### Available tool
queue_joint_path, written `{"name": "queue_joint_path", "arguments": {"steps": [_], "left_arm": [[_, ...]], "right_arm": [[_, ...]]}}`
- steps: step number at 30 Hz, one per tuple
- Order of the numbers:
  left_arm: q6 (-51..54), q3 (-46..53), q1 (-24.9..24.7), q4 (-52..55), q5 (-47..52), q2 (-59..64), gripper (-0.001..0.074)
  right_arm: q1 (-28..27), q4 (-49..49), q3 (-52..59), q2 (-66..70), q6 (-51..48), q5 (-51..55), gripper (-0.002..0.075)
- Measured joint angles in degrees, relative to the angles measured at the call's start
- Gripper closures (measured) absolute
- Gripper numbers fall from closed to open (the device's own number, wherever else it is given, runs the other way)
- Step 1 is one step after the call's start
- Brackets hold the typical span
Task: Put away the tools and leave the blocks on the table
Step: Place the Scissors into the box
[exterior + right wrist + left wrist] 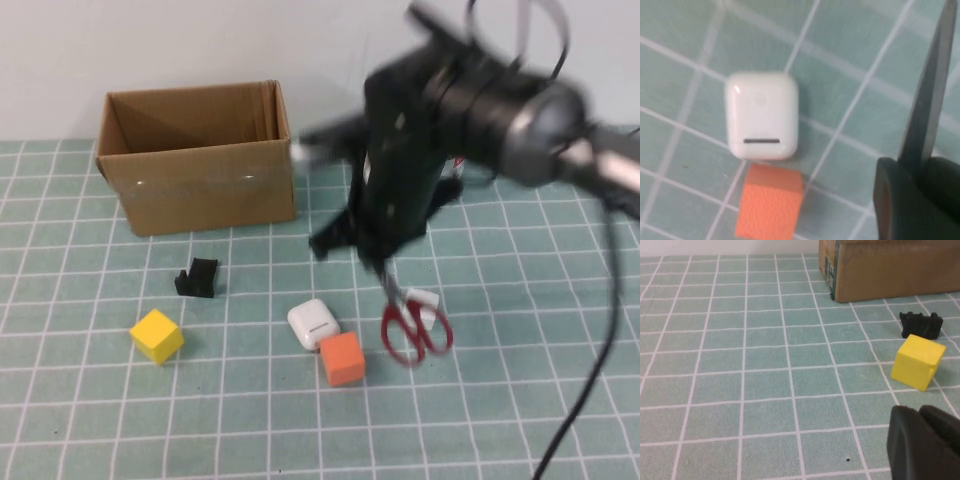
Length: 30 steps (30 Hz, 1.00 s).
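My right gripper (385,262) is shut on the steel blades of the red-handled scissors (415,330), which hang handles-down just over the table (520,300). In the right wrist view the blade (930,100) runs out from between the fingers of the right gripper (920,170). The orange block (342,358) lies left of the handles and also shows in the right wrist view (771,207). The white block (422,298) is partly hidden behind the scissors. The yellow block (156,335) sits at the left and shows in the left wrist view (917,361). My left gripper (925,440) is shut and empty, raised well above the table. The screwdriver and the pen-like driver are out of view.
An open cardboard box (200,160) stands at the back left. A small black clip (198,278) lies in front of it. A white earbud case (313,323) touches the orange block's far side. The right arm's cable (590,380) hangs over the table at the right.
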Motion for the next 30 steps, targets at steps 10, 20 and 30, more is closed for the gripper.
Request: {"name": "queue_joint_path", "arguments": {"steps": [10,20,30], "left_arm": [[0.0,0.0,0.0,0.0,0.0,0.0,0.0739],[0.0,0.0,0.0,0.0,0.0,0.0,0.0739],[0.0,0.0,0.0,0.0,0.0,0.0,0.0739]], "right_arm": [[1.7,-3.8,-12.2,-3.1,-13.4,-12.4,0.0675],[3.3,-4.1,-20.9,4.5,-27.6,-38.4,0.0675],[3.3,-6.7,-22.4,13.8,-33.6,-54.6,0.0676]]}}
